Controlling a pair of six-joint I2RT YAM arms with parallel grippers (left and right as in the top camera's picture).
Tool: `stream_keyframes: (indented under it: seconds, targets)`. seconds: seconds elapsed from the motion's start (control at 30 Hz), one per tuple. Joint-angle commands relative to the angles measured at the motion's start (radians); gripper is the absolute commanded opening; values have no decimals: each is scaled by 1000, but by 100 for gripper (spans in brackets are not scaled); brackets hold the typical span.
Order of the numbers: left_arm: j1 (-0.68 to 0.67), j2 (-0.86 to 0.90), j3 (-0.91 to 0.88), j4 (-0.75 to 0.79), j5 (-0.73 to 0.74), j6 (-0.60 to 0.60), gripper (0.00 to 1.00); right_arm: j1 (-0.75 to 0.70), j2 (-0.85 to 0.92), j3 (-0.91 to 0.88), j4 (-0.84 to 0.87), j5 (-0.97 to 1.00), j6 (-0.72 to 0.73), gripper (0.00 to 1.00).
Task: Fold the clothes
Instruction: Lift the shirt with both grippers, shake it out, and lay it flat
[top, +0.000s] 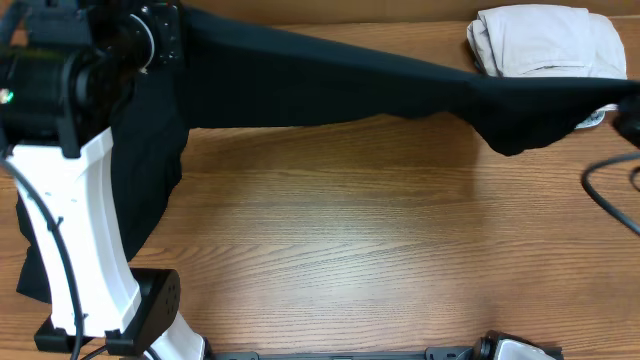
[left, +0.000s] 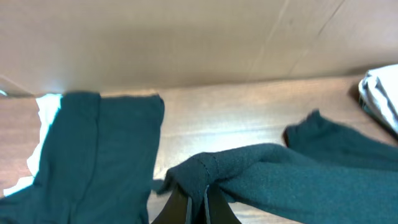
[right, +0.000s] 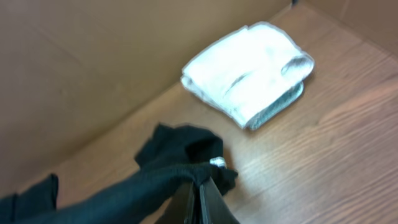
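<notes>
A black garment (top: 330, 85) is stretched in a taut band across the back of the table, from upper left to upper right, with a separate dark garment lying on the table at the left (top: 145, 190). My left gripper (left: 198, 202) is shut on a bunched edge of it (left: 261, 171); the arm covers it in the overhead view. My right gripper (right: 199, 196) is shut on the other end (right: 180, 158), next to a small white tag (right: 217, 162). In the overhead view this gripper is mostly out of frame at the right edge.
A folded white garment (top: 545, 40) lies at the back right, also in the right wrist view (right: 249, 74). A brown cardboard wall (left: 186, 37) runs along the back. The wooden table (top: 380, 240) lies below. A black cable (top: 605, 195) loops at the right edge.
</notes>
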Motion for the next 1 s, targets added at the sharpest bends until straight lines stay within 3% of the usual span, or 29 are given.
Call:
stream_keyframes:
  seconds: [0.0, 0.27, 0.47, 0.7, 0.97]
  targets:
    - [7, -52, 95, -6, -82, 22, 4, -51, -11, 156, -24, 18, -16, 4]
    - [7, -219, 163, -5, -265, 22, 4, -65, -27, 464, -91, 27, -16, 4]
    - [7, -366, 162, 2, -274, 22, 4, -65, -37, 702, -197, 22, -12, 4]
    - [7, -406, 156, -13, -278, 22, 4, -65, -125, 736, -196, 56, -9, 4]
    - [7, -266, 58, -60, -297, 14, 4, -65, -64, 619, -196, 26, -46, 4]
